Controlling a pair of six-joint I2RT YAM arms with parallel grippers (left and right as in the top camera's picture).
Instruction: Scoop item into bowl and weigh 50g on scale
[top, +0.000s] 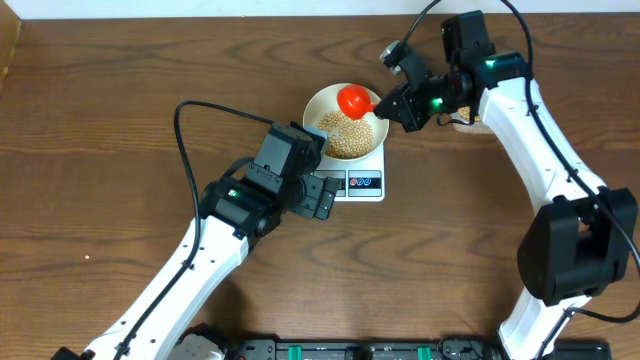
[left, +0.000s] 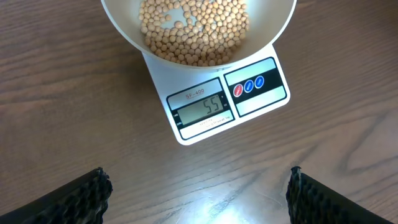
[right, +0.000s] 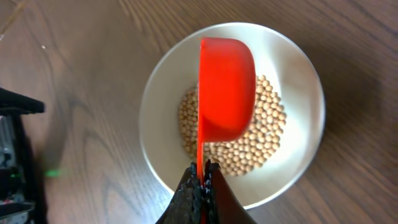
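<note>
**Overhead and wrist views, weighing station.** The small white rectangular digital scale (top: 366, 187) (left: 264, 102) lies on the dark brown wood-grain table (top: 120, 100) and serves as the reference for all positions.

The round, smooth white bowl (top: 314, 106) (left: 277, 25) (right: 298, 62) stands on the scale's platform. It covers the far part of the scale and leaves the front panel exposed. The small round tan-yellow beans (top: 350, 142) (left: 193, 31) (right: 264, 143) lie in a shallow heap on the bowl's floor.

On the front panel, the grey display (left: 205, 109) shows the digits 55, with the coloured round buttons (left: 249, 86) beside it.

A bright red plastic scoop (top: 352, 100) (right: 227, 87) hangs above the scale, over the bowl and its beans. Its thin handle points away from the scale towards the right arm. Whether the scoop touches the beans cannot be told, and its contents are not visible.

The right gripper (top: 393, 103) (right: 202, 173) sits just beyond the scale's far right corner, its black fingers (right: 186, 193) clamped together on the end of the scoop handle.

The left gripper (top: 322, 196) (left: 196, 199) is at the scale's front edge, on the display side. Its jaws are spread wide with nothing between them. The two dark textured fingers (left: 81, 196) appear at the lower corners of the left wrist view, nearer the camera than the front panel, with bare table between them.
</note>
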